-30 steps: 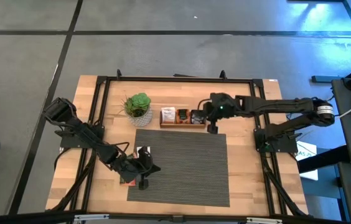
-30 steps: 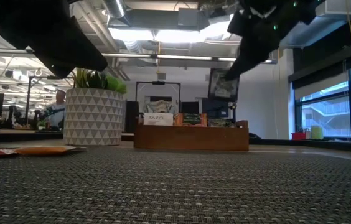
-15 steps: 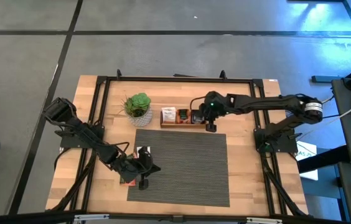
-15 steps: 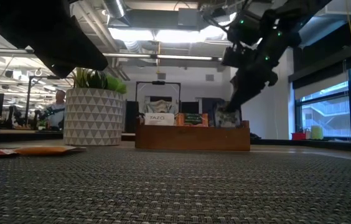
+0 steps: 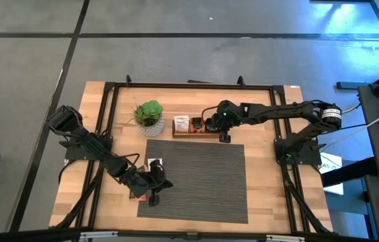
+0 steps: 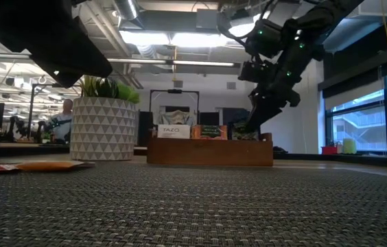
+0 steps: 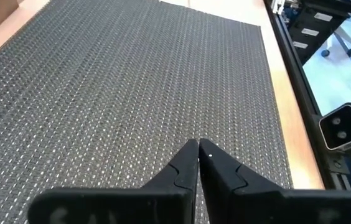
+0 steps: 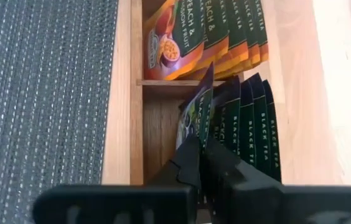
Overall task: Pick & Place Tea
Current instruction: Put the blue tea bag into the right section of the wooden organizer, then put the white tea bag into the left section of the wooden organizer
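The brown wooden tray (image 5: 196, 135) stands at the mat's far edge with tea sachets on edge in its compartments: white (image 5: 181, 124), orange (image 8: 182, 43) and dark ones (image 8: 250, 112). My right gripper (image 8: 200, 146) reaches down into the tray's right compartment, shut on one dark sachet (image 8: 199, 99). My left gripper (image 7: 198, 146) hovers shut over the mat's left part (image 5: 152, 196), holding nothing. Loose tea lies flat near it: a white sachet (image 5: 153, 163) on the mat and orange-red ones (image 6: 42, 165) at the mat's left edge. My right gripper pinches a dark sachet (image 8: 195, 127) between its two fingers, coming from above at a slant. The sachet stands on edge inside the tray's right compartment, beside the other dark sachets. The fingers hide its lower part.
A green potted plant (image 5: 149, 115) in a white patterned pot stands left of the tray. The grey woven mat (image 5: 203, 181) covers the middle of the wooden table. A black frame (image 5: 109, 121) runs around the table's sides.
My right gripper has come down and toward the table's left with the dark sachet, from above the tray into its right compartment. The sachet, lifted clear before, now stands among the other dark sachets.
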